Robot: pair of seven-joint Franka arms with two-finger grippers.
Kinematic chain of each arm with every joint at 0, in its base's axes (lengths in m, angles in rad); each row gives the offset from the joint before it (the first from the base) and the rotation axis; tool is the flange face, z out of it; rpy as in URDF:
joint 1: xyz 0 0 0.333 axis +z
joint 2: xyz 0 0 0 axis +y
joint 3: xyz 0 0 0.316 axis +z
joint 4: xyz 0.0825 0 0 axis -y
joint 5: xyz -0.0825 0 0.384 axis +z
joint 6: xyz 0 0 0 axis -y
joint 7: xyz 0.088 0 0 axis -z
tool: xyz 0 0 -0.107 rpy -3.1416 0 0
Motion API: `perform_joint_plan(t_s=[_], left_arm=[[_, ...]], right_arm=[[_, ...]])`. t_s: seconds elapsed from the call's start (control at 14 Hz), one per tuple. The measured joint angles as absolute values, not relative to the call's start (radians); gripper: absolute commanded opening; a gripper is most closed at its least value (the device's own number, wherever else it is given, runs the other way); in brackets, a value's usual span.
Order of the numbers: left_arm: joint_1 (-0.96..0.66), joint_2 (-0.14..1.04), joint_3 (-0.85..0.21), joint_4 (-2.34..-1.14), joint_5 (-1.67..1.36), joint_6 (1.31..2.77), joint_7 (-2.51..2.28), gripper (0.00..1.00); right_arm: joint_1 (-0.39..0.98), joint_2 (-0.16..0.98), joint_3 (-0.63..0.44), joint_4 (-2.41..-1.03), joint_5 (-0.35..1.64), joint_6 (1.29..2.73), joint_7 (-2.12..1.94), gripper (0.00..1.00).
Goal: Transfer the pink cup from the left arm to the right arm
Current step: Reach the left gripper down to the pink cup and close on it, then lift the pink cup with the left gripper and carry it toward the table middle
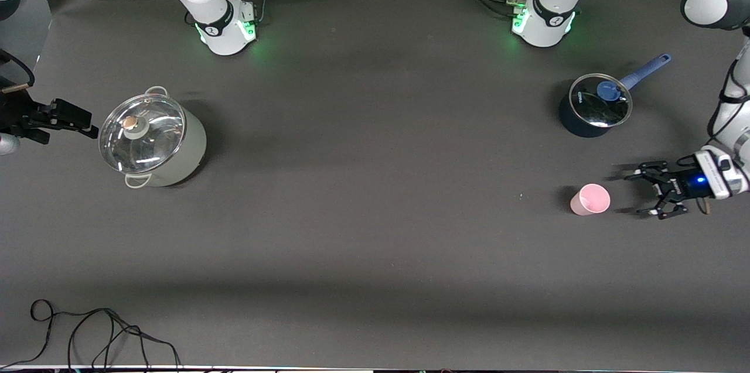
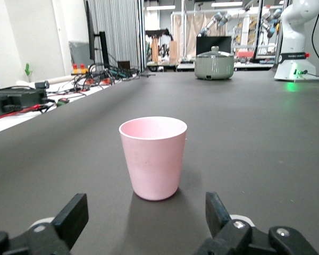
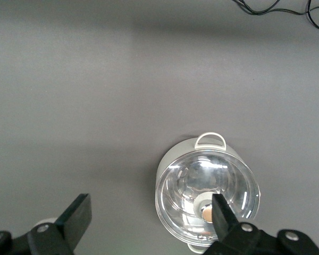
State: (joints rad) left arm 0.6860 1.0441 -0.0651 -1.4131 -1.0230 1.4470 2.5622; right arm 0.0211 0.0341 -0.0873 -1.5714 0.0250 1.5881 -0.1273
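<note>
From the front view, my left gripper (image 1: 640, 192) sits low at the left arm's end of the table, fingers spread apart and pointing at the pink cup (image 1: 590, 199), which stands upright on the table (image 1: 375, 185) just beside the fingertips but not between them. I hold nothing there. A dark blue saucepan (image 1: 595, 106) with a glass lid and a blue handle stands farther from the front camera than the cup. My right gripper (image 1: 82, 122) hangs at the right arm's end, just beside a pale stockpot (image 1: 153, 140) with a glass lid; that arm waits, its fingers apart and empty. A loose black cable (image 1: 99, 332) lies along the table edge nearest the front camera.

In my left wrist view, the pink cup (image 2: 153, 157) stands upright on the dark table, mouth up, ahead of my two fingers (image 2: 72, 218), which stand wide apart and clear of its sides. The stockpot (image 2: 214, 64) shows well off along the table.

In my right wrist view, I look straight down on the stockpot (image 3: 207, 195); my fingers (image 3: 226, 218) are spread, one of them over its lid.
</note>
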Motion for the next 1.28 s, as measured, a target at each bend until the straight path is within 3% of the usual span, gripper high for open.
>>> perform_joint_plan(t_s=[0.36, 1.28], left_arm=[[0.673, 1.09, -0.112, -1.415, -1.04, 1.46, 2.603, 0.98], [0.575, 1.112, -0.117, -1.428, -1.141, 1.492, 2.649, 0.99]], right_arm=[[0.021, 0.034, -0.087, -1.571, 0.025, 1.588, -0.127, 1.0], [0.021, 0.034, -0.087, -1.56, 0.025, 1.592, -0.127, 1.0]])
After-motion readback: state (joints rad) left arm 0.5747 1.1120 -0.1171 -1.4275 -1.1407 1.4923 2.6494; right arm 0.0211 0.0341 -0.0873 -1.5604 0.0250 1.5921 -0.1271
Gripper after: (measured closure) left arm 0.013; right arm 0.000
